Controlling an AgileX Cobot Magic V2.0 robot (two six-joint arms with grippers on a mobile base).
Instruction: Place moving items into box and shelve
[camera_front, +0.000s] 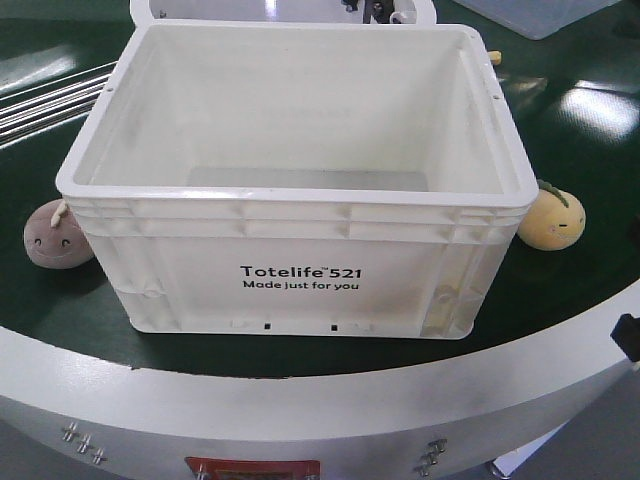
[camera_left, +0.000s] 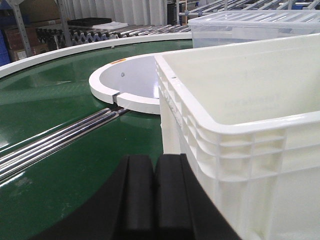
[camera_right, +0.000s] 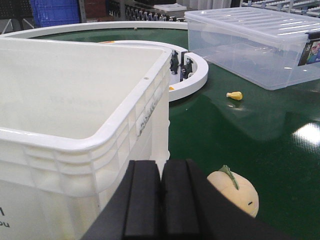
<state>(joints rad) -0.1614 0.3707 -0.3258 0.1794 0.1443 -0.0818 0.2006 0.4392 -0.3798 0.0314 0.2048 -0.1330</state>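
Note:
The white box (camera_front: 300, 275) printed "Totelife 521" stands on the green conveyor with nothing inside it. A dusty pink-brown plush toy (camera_front: 55, 235) lies against its left side, and a yellow-orange plush toy (camera_front: 550, 218) with a green leaf lies against its right side. My left gripper (camera_left: 154, 162) is shut and holds nothing, just left of the box wall (camera_left: 240, 165). Shut and holding nothing too, my right gripper (camera_right: 161, 167) hangs beside the box corner (camera_right: 125, 135), with the yellow toy (camera_right: 235, 192) just right of it. Only a black part of the right gripper shows in the front view.
A clear lidded bin (camera_right: 255, 42) stands on the belt at the back right, with a small yellow object (camera_right: 234, 95) in front of it. A white curved inner ring (camera_left: 125, 85) lies behind the box. Metal rails (camera_left: 55, 142) run at the left. The white conveyor rim (camera_front: 300, 410) curves along the front.

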